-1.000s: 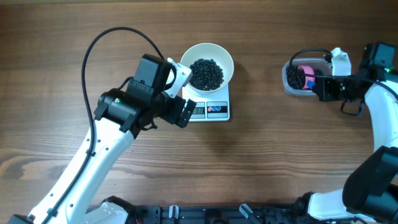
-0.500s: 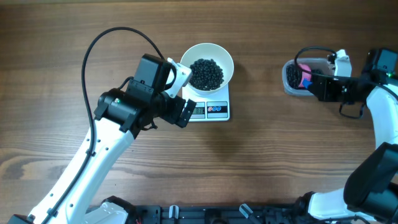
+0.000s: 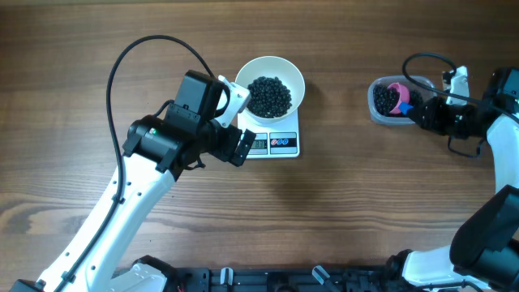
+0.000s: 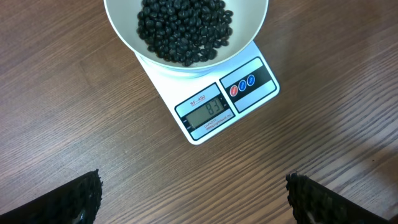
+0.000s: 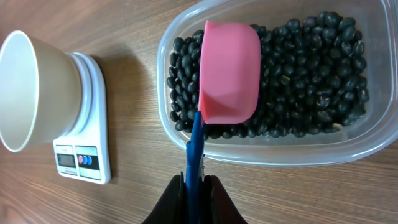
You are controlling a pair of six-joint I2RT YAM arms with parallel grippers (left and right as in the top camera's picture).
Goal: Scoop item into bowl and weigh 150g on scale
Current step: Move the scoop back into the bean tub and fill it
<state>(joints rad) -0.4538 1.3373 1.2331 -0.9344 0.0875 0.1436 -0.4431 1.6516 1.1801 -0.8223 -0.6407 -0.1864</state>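
The white bowl [image 3: 270,69] stands on the scale [image 3: 280,144] and holds a heap of black beans [image 3: 269,96]. In the left wrist view the bowl [image 4: 252,37] and beans [image 4: 183,28] sit above the scale's display [image 4: 207,111], which reads 83. My left gripper [image 3: 240,126] hangs open beside the scale's left end, its fingertips [image 4: 84,196] wide apart over bare wood. My right gripper [image 5: 198,183] is shut on the blue handle of the pink scoop [image 5: 229,71]. The scoop lies over the beans [image 5: 311,74] in the clear tub [image 5: 273,152].
The tub [image 3: 375,112] sits at the far right of the wooden table, with my right gripper [image 3: 420,113] just to its right. A black cable [image 3: 130,65] loops over the left arm. From the right wrist, the bowl [image 5: 25,93] and scale [image 5: 87,143] show at the left.
My right arm has drawn back to the right, and the scoop it holds stays at the tub. The left arm, bowl and scale have not moved.
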